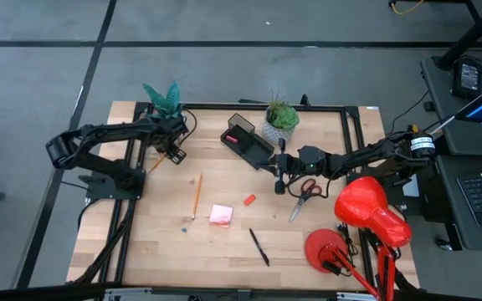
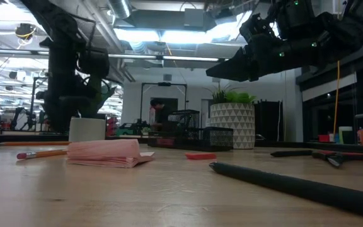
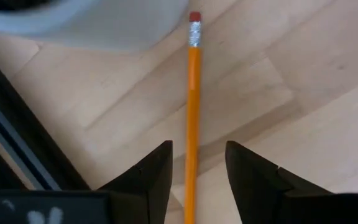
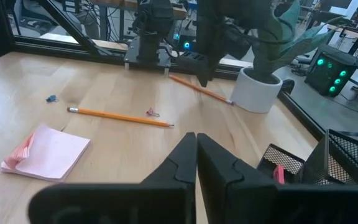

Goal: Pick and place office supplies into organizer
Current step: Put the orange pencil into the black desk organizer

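Left wrist view puts an orange pencil (image 3: 193, 118) straight down the gap between the left gripper (image 3: 197, 165)'s two dark fingers, which stand spread on either side of it without touching it. Its eraser end points toward a white plant pot (image 3: 79, 22) just beyond. In the high view this pencil (image 1: 156, 162) lies at the table's far left, half hidden under the left gripper (image 1: 174, 149).

To do this pick well, the gripper should probably come straight down with the pencil kept centred, close only once the fingertips are near the wood, and grip near the middle so the pencil does not swing. The pot is close, so the lift should go up before it goes sideways.

The organizer (image 1: 247, 140), a black mesh tray, sits at the far middle of the table beside a second potted plant (image 1: 280, 119). The right gripper (image 1: 279, 177) hangs just in front of it, jaws pressed together and holding nothing visible.

On the open wood lie a second pencil (image 1: 196, 196), a pink sticky-note pad (image 1: 220, 215), a small red eraser (image 1: 249, 200), red-handled scissors (image 1: 304, 196) and a black pen (image 1: 259, 247). A red desk lamp (image 1: 362, 219) stands at the near right.

No brand, label or writing is legible in any view.
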Action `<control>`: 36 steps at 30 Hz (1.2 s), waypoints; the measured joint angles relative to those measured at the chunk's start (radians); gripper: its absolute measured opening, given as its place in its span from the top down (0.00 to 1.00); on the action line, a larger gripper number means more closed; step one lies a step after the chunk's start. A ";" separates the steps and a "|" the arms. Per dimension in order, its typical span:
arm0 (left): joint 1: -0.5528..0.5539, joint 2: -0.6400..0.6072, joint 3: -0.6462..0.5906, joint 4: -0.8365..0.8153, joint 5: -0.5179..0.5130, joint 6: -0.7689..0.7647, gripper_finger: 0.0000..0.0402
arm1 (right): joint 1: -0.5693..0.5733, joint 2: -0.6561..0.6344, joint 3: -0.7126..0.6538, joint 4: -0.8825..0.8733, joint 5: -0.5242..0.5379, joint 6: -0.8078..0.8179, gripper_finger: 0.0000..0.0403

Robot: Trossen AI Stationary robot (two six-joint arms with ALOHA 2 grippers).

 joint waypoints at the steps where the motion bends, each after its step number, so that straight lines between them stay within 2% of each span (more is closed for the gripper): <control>1: 0.008 0.010 0.000 0.002 0.010 0.007 0.64 | 0.000 0.000 0.000 -0.002 0.000 0.000 0.96; 5: 0.032 0.044 0.000 0.022 0.050 0.037 0.64 | 0.000 0.000 0.000 -0.003 0.000 0.000 0.96; 21: 0.056 0.137 0.001 0.042 0.050 0.050 0.64 | 0.000 0.000 0.000 -0.009 0.000 0.000 0.96; 36: 0.058 0.158 0.002 0.044 0.147 0.082 0.64 | 0.000 0.000 0.000 -0.010 0.000 0.000 0.96</control>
